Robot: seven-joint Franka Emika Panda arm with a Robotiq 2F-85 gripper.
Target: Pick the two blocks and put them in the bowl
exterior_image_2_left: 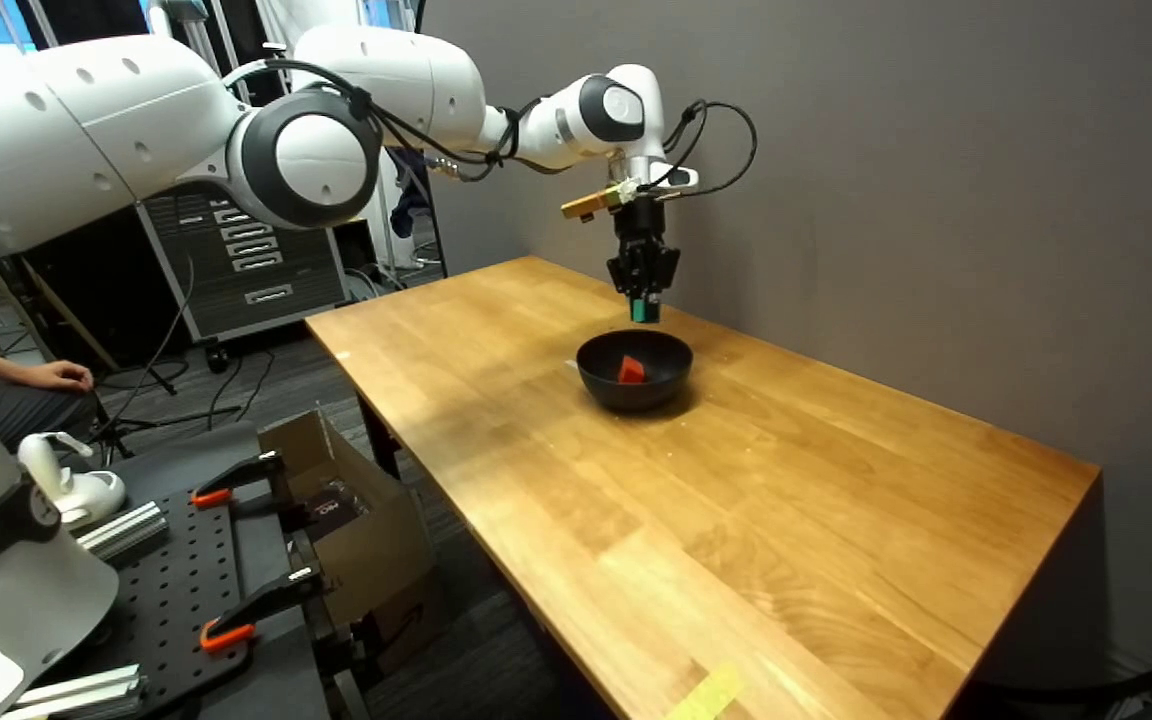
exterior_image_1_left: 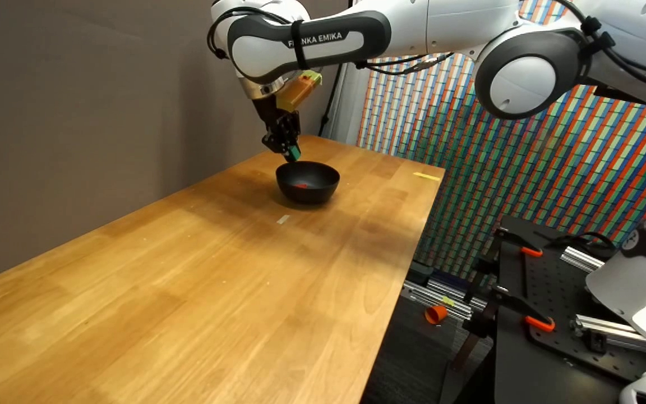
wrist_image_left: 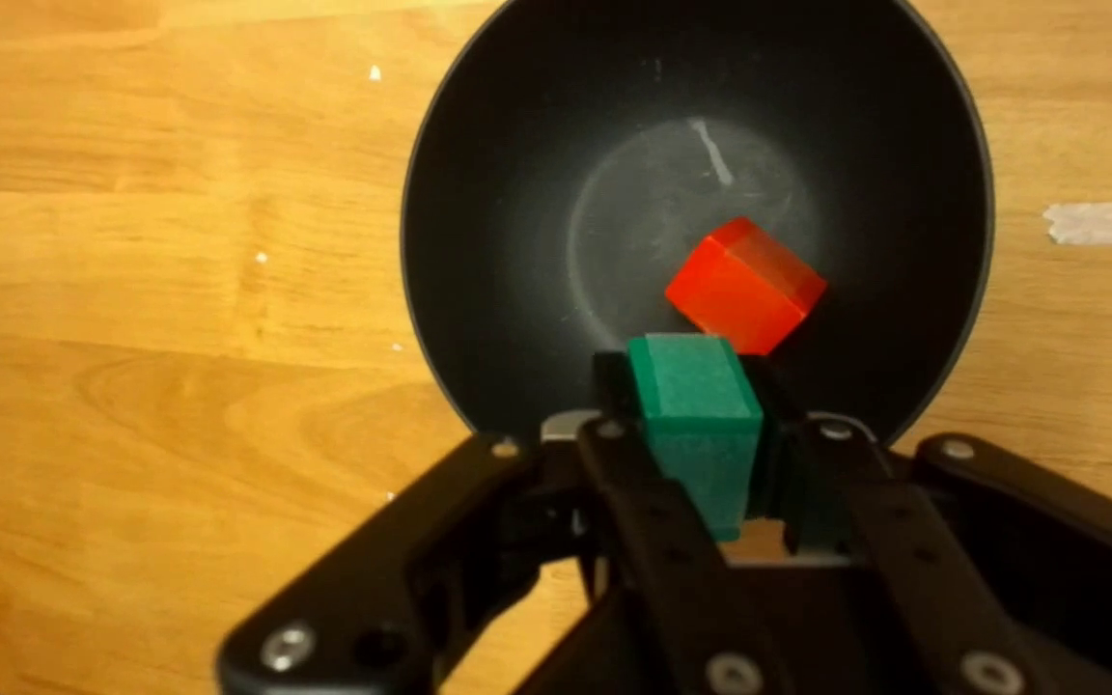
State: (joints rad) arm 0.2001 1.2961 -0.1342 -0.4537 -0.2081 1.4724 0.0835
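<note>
Wooden counter (exterior_image_1_left: 233, 292), job half done.
Red block (wrist_image_left: 744, 290) sits in the bowl (wrist_image_left: 498, 203); the claw (exterior_image_2_left: 645, 308) pinches the green block (wrist_image_left: 696, 386) higher up, near side in the wrist view; release seems left.

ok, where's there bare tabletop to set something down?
In an exterior view, foreground tabletop, bordered by grey wall and pale tape strip. Also between bowl and yellow tape. Crowded: the bowl, with orange-red block inside and hand holding green block above.
</note>
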